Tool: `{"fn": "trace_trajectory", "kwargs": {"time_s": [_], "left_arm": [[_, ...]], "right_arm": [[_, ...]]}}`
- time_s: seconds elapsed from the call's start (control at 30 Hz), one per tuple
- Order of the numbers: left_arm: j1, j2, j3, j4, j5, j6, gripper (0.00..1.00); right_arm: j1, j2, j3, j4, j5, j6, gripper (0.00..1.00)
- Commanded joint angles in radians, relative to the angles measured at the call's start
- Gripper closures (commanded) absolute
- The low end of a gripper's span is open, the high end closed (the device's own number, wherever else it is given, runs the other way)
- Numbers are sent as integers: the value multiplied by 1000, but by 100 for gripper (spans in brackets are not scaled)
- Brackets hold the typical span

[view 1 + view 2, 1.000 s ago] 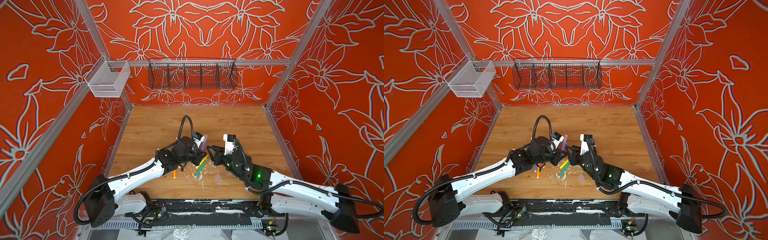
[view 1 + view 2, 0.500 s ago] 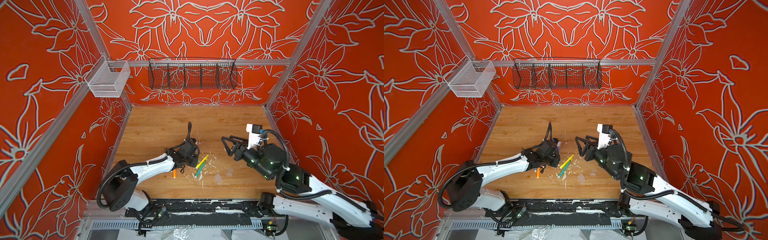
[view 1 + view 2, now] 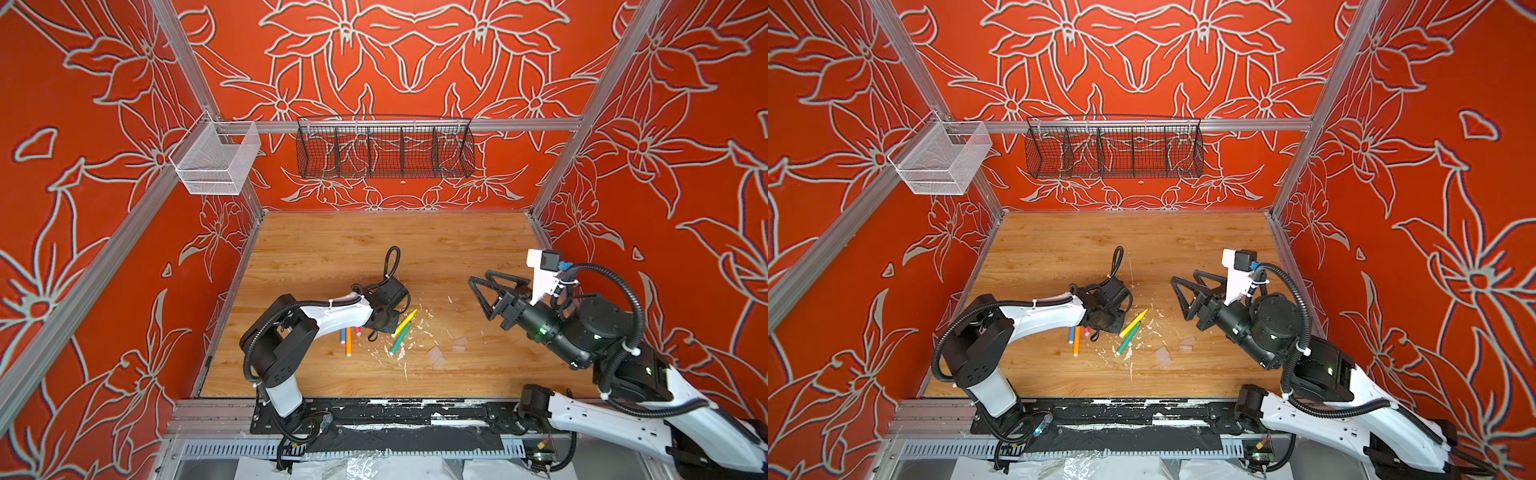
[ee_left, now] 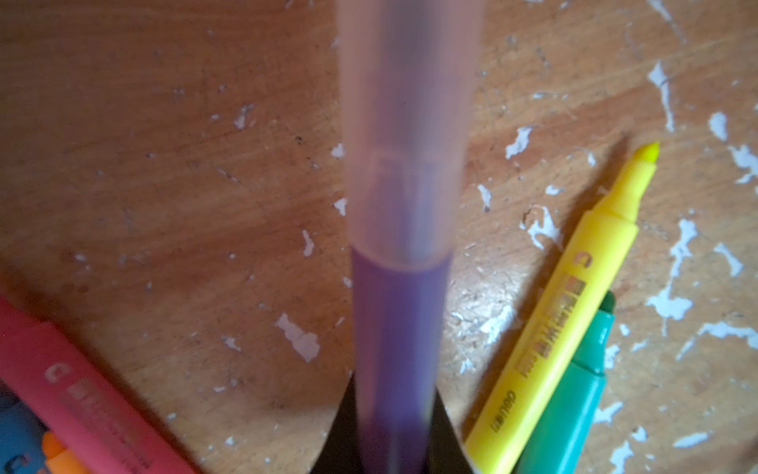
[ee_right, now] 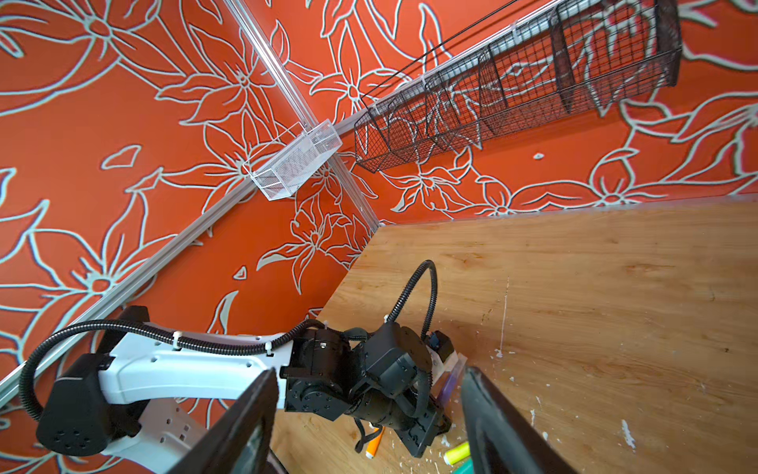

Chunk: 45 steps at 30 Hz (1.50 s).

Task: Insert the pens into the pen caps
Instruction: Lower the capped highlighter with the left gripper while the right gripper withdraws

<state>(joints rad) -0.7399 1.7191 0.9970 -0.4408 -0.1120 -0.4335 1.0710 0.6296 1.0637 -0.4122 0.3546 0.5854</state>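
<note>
Pinching the purple pen [image 4: 393, 349] is the left end effector [image 3: 383, 326]; right end effector [image 3: 478, 299] spread, well apart.

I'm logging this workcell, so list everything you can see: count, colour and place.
pens: five, blue, orange, pink, yellow, green, lying mid-table
purple pen: one, purple, clear cap on its tip, in left gripper
pen caps: clear, faint, count unclear, table right of pens
white basket: one, left wall rail
black basket: one, back wall
table: one, wood, paint-flecked
left gripper: shut on purple pen
right gripper: open, empty, right side
</note>
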Motion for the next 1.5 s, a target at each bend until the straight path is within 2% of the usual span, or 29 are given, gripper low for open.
{"fn": "trace_trajectory", "kwargs": {"time_s": [0.0,0.33,0.47,0.6,0.73,0.9,1.03,1.2,1.47], "left_arm": [[5,19,12,-54,-13,-23,92],[7,-10,6,-57,-3,-21,60],[7,-41,11,-62,-14,-16,52],[7,-80,48,-97,-29,-14,51],[3,-155,99,-188,-20,-8,51],[-51,-332,23,-210,-34,6,49],[-117,-422,-39,-197,8,21,50],[-234,-431,-58,-185,-15,5,51],[-263,-332,-68,-222,-54,-84,54]], "right_arm": [[-2,35,-6,-36,29,-8,26],[-6,138,10,-99,61,-1,25],[-22,158,-48,-84,92,-15,24],[-81,125,-162,-42,126,-30,22],[-194,89,-292,69,32,-55,22],[-294,126,-377,135,-30,-76,24],[-318,148,-415,142,61,-106,25],[-346,120,-522,232,153,-154,25],[-421,169,-590,265,277,-205,26]]}}
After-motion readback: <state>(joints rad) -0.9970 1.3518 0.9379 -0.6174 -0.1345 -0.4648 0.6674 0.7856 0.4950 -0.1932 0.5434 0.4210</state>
